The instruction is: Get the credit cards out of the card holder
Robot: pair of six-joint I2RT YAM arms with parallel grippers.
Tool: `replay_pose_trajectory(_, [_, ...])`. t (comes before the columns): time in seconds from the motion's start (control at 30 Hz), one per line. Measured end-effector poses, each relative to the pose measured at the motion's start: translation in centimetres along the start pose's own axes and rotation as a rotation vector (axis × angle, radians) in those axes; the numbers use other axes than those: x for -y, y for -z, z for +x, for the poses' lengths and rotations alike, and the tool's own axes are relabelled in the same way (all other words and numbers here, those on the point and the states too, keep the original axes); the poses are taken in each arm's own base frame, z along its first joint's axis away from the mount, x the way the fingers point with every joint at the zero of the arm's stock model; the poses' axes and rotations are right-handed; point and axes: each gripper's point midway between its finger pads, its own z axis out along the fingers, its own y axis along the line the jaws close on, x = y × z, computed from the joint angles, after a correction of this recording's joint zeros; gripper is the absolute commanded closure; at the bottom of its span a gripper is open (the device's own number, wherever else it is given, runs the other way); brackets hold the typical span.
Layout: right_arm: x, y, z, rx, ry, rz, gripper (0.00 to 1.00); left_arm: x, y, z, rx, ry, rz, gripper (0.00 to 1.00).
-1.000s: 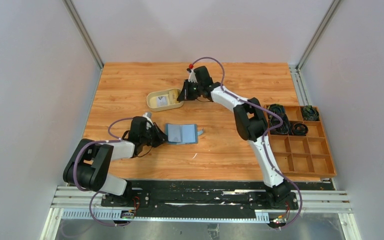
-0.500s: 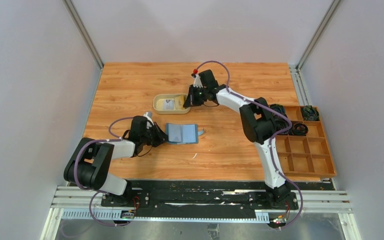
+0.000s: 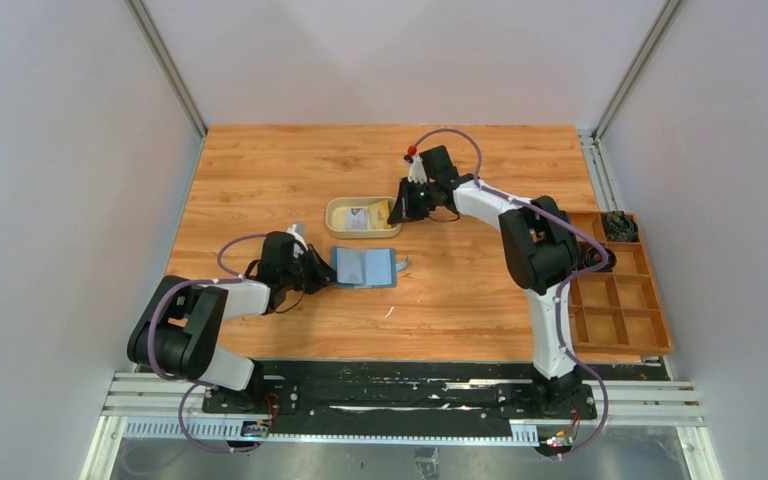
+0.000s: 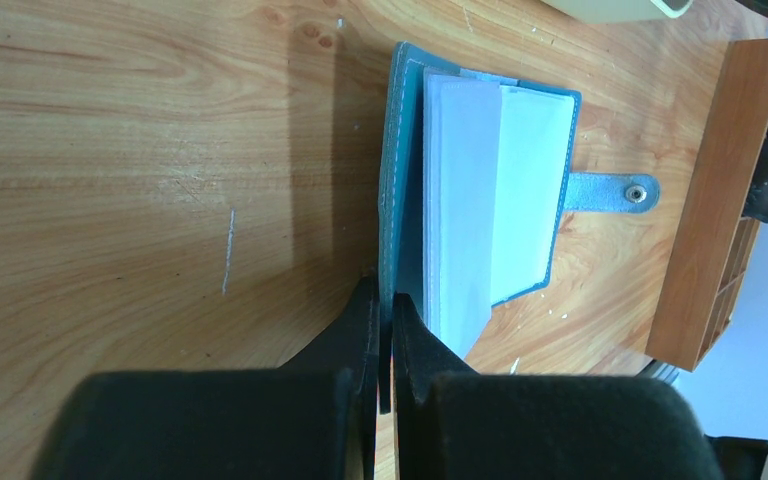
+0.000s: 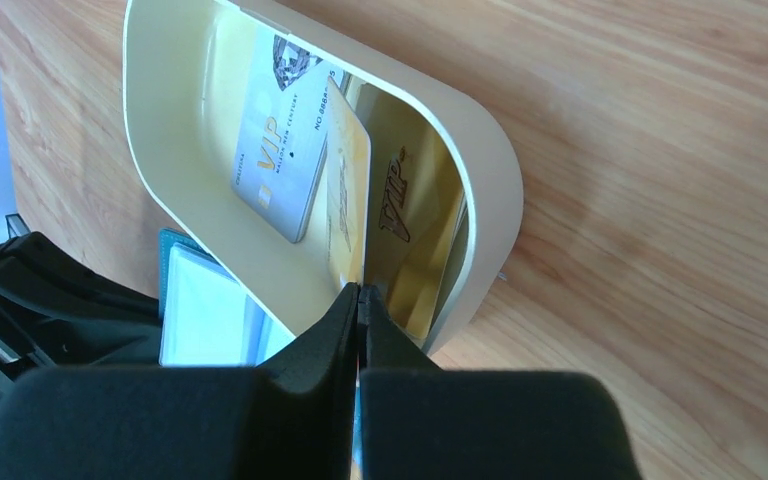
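1. The card holder (image 3: pixel 363 266) lies open on the counter (image 3: pixel 260 170), just in front of the left arm and nearer the bases than the tray. Its teal cover faces down and its pale inner sleeves face up.
2. The left wrist view shows the holder's pale sleeves (image 4: pixel 480 190) stacked on the teal cover. Its small closing tab (image 4: pixel 610 192), with a round snap, sticks out flat on the side away from the arm. I can see no card face in the sleeves.
3. The left tool (image 4: pixel 385 300) is narrowed down on the near edge of the holder's teal cover, with one finger on each side of that edge.
4. A tan oval tray (image 3: pixel 360 235) sits on the counter just beyond the holder, apart from it.
5. Inside the tray, the whitish card (image 5: pixel 285 130) lies flat on the floor, printed side up and marked VIP.
6. A yellow card (image 5: pixel 350 190) is also inside the tray, beside the whitish one. It stands up on edge, and another yellow card, marked VIP, is beside it.
7. The right tool (image 5: pixel 360 292) reaches over the tray's end with its fingers pressed together on the first yellow card's edge.
8. A brown wooden box (image 3: pixel 610 285) with many compartments stands at the counter's right edge, well apart from the tray. Black coiled cables (image 3: pixel 620 225) fill a far compartment; the right arm hides part of the box.
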Motion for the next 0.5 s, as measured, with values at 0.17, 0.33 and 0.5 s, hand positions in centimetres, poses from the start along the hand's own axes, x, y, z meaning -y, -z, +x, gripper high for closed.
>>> replay_pose_trajectory(0.17, [1.3, 0.8, 0.1, 0.0, -0.019, 0.012, 1.0, 0.0, 0.1, 0.0, 0.002, -0.002, 0.0, 1.0])
replay_pose_trajectory(0.33, [1.4, 1.0, 0.1, 0.002, -0.022, 0.014, 1.0, 0.1, 0.0, 0.1, 0.009, -0.012, -0.006, 1.0])
replay_pose_trajectory(0.5, [1.6, 1.7, 0.4, -0.005, -0.021, 0.031, 1.0, 0.3, 0.0, 0.3, 0.012, -0.02, -0.012, 1.0])
